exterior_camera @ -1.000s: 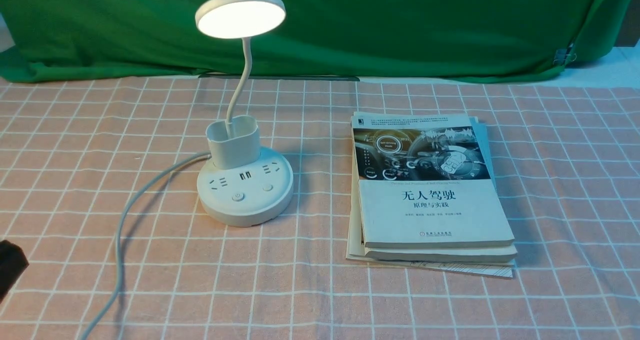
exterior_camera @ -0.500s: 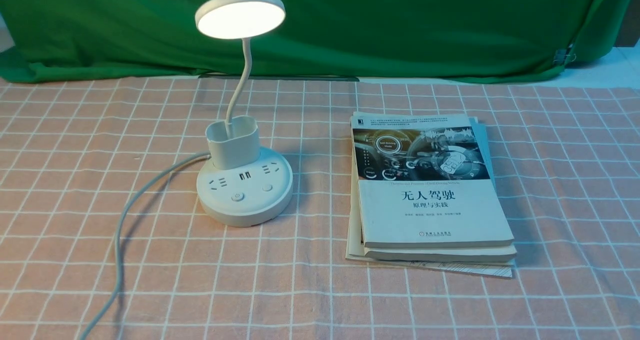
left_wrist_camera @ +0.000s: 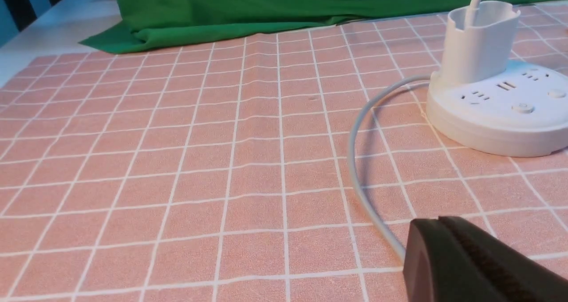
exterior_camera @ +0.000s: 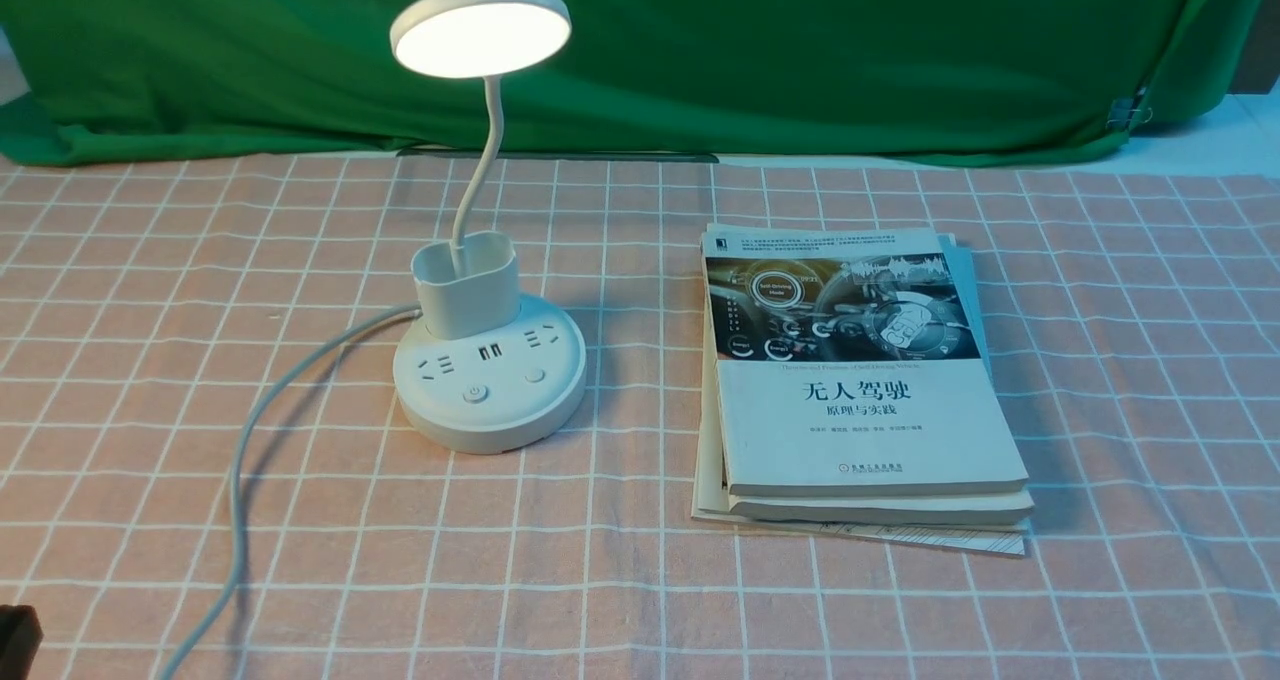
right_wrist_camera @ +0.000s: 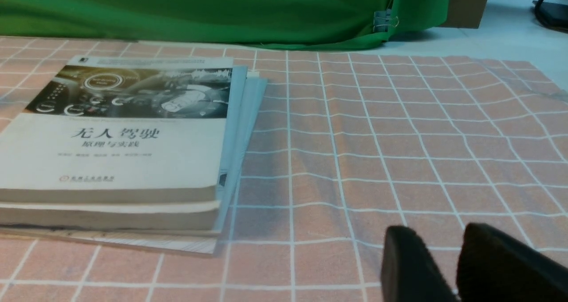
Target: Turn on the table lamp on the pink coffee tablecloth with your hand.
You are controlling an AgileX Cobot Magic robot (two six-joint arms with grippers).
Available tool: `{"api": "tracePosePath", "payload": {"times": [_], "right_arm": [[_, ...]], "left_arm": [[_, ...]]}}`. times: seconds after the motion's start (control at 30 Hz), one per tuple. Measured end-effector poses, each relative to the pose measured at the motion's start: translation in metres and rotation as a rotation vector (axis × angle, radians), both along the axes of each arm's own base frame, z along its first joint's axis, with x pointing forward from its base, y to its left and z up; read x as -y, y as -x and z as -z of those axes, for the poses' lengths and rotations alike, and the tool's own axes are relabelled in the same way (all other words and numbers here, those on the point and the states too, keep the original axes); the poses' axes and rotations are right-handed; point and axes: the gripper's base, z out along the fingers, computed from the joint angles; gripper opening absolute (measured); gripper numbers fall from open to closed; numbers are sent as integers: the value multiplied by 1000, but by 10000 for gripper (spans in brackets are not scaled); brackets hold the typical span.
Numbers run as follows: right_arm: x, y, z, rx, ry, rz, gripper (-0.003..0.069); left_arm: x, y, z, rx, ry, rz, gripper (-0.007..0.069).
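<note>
The lamp [exterior_camera: 489, 385], its head lit, stands left of centre on the cloth [exterior_camera: 1120, 380], with the books [exterior_camera: 860, 410] to its right. The left gripper [left_wrist_camera: 432, 231] sits low at the near left, well apart from the lamp, its fingers pressed together and empty. The right gripper [right_wrist_camera: 437, 237] hovers low, near and to the right of the books, slightly parted and holding nothing.

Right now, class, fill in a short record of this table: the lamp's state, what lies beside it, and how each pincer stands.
lamp: lit, upright on the pink checked cloth
cord: trails from the lamp toward the near left edge
books: stacked, right of the lamp, not touching it
left pincer: low by the cord; jaws unclear
right pincer: slightly open, empty, clear of the books
</note>
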Motion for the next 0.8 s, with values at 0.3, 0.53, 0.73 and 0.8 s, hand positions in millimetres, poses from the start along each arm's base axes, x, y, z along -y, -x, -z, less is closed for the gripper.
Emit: {"api": "tracePosePath", "payload": {"times": [0.3, 0.53, 0.73, 0.8], "right_arm": [[0, 0, 0, 0, 0, 0, 239], [0, 0, 0, 0, 0, 0, 239], [0, 0, 0, 0, 0, 0, 239], [0, 0, 0, 0, 0, 0, 239]], "left_arm": [[0, 0, 0, -5, 128, -21, 24], [0, 0, 0, -6, 132, -22, 31], [0, 0, 0, -5, 125, -21, 43], [0, 0, 0, -5, 125, -21, 44]]}}
